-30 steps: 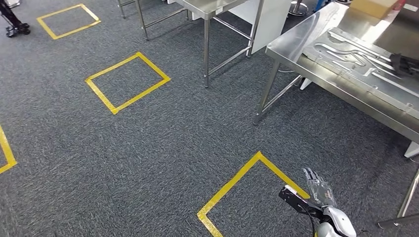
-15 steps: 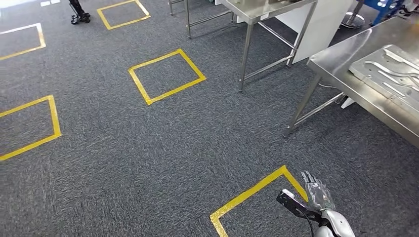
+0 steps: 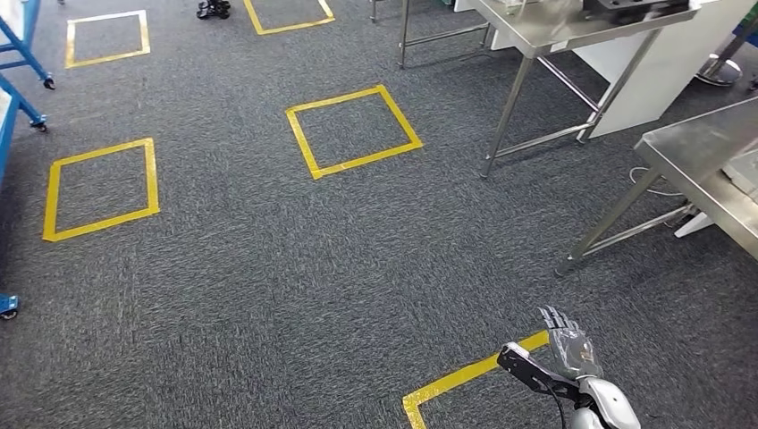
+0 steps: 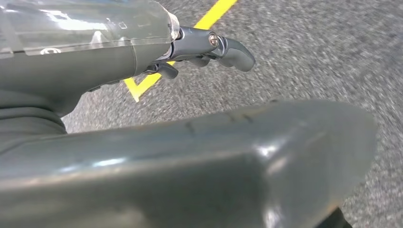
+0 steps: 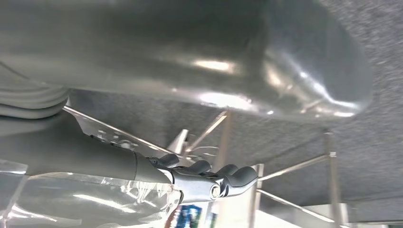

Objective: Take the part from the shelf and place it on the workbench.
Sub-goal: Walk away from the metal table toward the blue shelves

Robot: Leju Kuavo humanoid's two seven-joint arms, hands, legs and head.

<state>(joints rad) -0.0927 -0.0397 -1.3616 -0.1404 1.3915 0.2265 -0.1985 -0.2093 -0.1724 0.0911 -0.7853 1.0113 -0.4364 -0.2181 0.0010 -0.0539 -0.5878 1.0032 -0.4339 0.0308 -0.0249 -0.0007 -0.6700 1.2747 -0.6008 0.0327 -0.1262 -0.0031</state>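
Right hand [image 3: 570,350]: low over grey carpet [image 3: 268,268], fingers extended and apart, holding nothing. Left hand [image 4: 142,52]: fingers loosely curled, nothing in them; released, not clenched. Part: cannot be made out. Steel table [image 3: 697,152] at right; second steel table [image 3: 572,27] beyond. Yellow tape squares [image 3: 353,130] on floor.
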